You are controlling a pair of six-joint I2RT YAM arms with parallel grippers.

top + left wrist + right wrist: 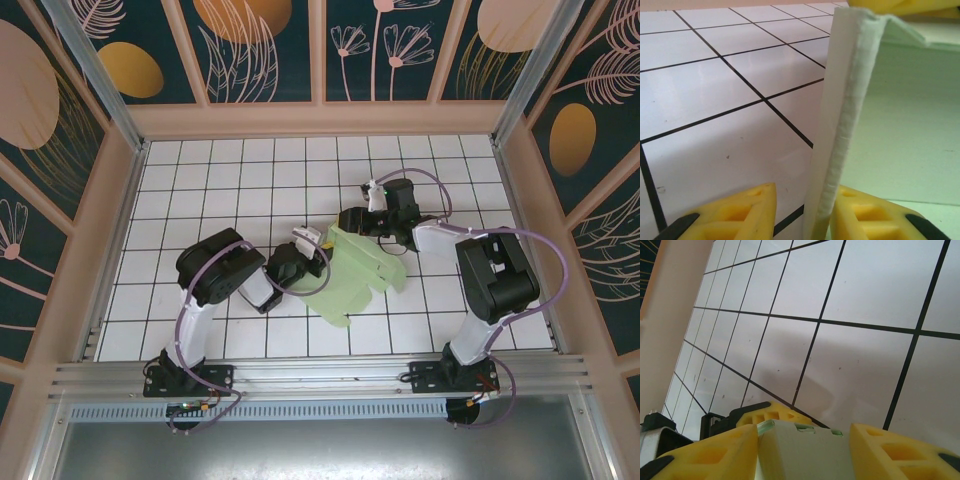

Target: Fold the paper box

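Paper box (350, 275), just one: right fingers (705, 455) tight on it, left fingers (740, 210) apart astride its flap.

The table (230, 180) was a white top ruled into squares by thin black lines. A pale wooden rim (320, 120) closed it in at the far side and both ends, and a metal rail (320, 372) ran along the near edge. On it, a little right of the middle, lay the box (352, 272), thin pale green card. Its near part lay flat on the squares, while one panel stood up off them.
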